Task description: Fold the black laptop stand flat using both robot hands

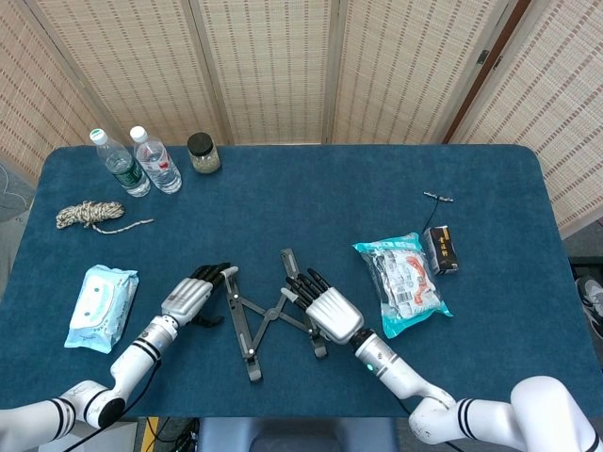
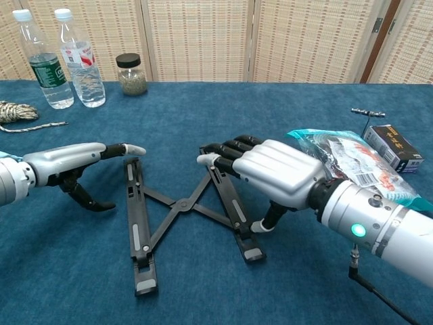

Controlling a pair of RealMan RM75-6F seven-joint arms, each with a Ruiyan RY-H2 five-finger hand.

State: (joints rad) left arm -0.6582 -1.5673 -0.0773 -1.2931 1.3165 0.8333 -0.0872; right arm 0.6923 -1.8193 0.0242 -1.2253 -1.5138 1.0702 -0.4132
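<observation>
The laptop stand (image 2: 183,210) lies near the front middle of the blue table (image 1: 283,188), between the two hands. It is made of two long black bars joined by thin crossed strips, like an X, and it looks hard and smooth, with pale tips at the near ends. It is not folded yet, because the bars are apart. On the left, the left hand (image 2: 64,161) hangs just beside the left bar, its fingers (image 2: 128,148) stretched out flat with the thumb hooked down, holding nothing; I cannot tell if the tips touch the bar. On the right, the right hand (image 2: 270,170) sits over the right bar, with its black fingers (image 2: 226,147) lying out along the top and the thumb down by the bar's outer side. It holds nothing tight. This looks like the step of getting both hands onto the bars. Next, I think, the hands must push the two bars toward each other until they meet. The table cloth looks soft and fuzzy.
</observation>
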